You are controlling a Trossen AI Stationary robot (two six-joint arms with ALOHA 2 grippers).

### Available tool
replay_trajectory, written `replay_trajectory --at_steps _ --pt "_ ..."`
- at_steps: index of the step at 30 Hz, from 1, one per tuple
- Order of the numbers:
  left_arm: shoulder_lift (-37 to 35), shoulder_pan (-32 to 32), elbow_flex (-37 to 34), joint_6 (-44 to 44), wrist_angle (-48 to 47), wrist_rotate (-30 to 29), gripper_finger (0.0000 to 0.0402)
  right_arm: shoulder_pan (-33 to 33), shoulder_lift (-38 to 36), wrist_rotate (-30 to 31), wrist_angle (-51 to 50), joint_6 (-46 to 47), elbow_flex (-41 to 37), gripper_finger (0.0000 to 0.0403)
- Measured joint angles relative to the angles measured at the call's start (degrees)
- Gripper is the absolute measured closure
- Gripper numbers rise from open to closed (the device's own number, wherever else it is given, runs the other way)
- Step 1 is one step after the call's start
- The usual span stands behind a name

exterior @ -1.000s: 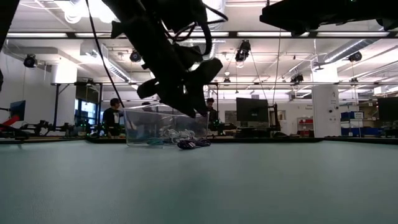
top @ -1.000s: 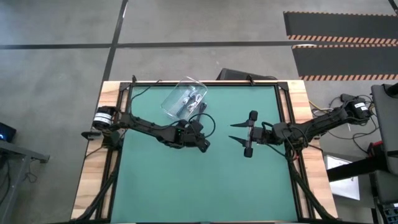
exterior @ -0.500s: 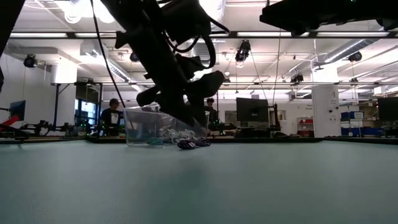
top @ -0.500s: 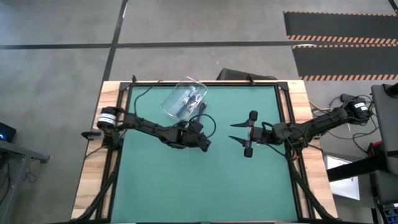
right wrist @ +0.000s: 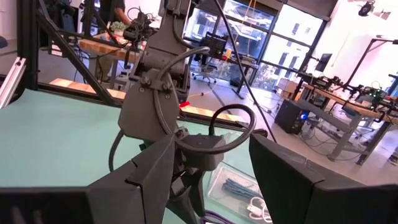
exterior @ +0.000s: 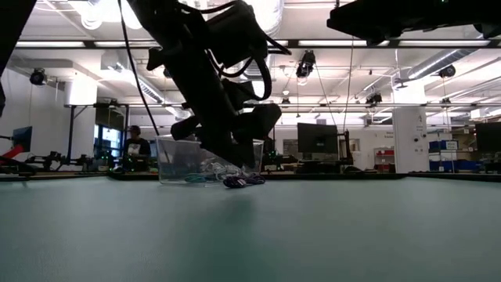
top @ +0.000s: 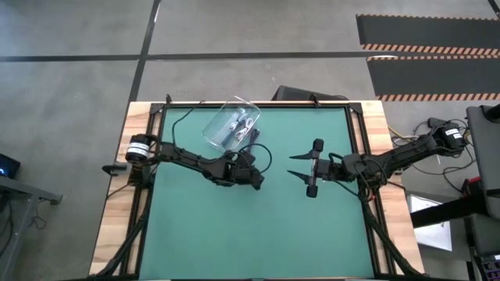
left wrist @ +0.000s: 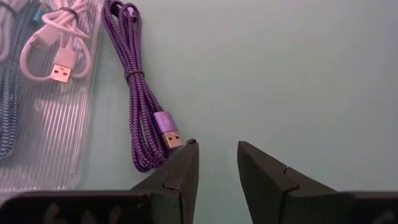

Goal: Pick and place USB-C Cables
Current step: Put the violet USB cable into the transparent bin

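Observation:
A dark purple braided cable bundle lies flat on the green table, just outside the clear plastic box, which stands upright; in the low view the purple cable shows in front of the box. Inside the box lie a white cable and a dark teal cable. My left gripper hovers low over the table, open by a narrow gap, with one fingertip right beside the purple cable's plug end. My right gripper waits part open to the right of centre.
The box's ribbed wall lies close beside the purple cable. A loop of the left arm's own black wire hangs near the gripper. The green mat spreads toward the near edge. A person stands in the room behind.
My left gripper has come down toward the table and the purple cable by the box. The cables, the box and my right arm have stayed where they were.

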Motion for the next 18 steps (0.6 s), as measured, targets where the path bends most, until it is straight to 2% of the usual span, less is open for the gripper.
replay_trajectory --at_steps 10,14,18 --pt "-8.0 -4.3 -0.7 10.8 -0.3 -0.1 0.0309 -0.3 0.1 0.5 -2.0 1.6 0.0 0.0202" --pt "-13.9 -6.6 -0.7 19.3 -0.3 -0.5 0.0309 -0.7 0.1 0.6 -2.2 3.6 0.1 0.0202" --pt "-20.3 -7.6 -1.0 28.1 -0.5 -0.8 0.0309 -1.3 0.9 0.6 -7.2 6.9 2.9 0.0202"
